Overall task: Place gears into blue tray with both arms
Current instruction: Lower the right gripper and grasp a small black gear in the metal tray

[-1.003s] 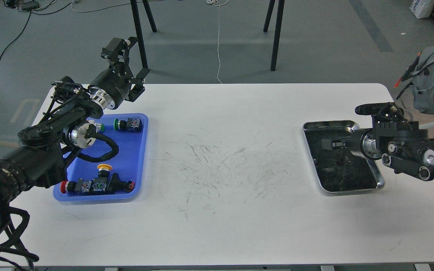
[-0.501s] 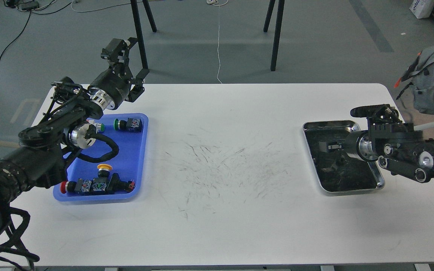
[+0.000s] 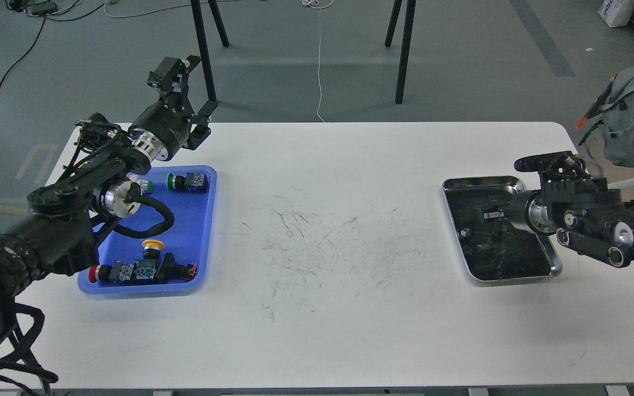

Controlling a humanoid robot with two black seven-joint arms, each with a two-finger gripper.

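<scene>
Left claw point(image 3: 198, 104) spread wide beyond blue tray point(image 3: 207, 220); right claw point(image 3: 487, 214), grip unclear, over silver tray point(image 3: 476, 184)

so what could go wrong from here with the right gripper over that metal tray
1. The right gripper is black against the silver tray's dark, reflective bottom, so any small black gear would be hard to pick out; a grasp could miss or close on nothing.
2. The blue tray sits across the table and already holds several push-button switches, so a dropped gear may land against them.
3. The left gripper is raised beyond that tray; the two arms may clash at a handover.
</scene>
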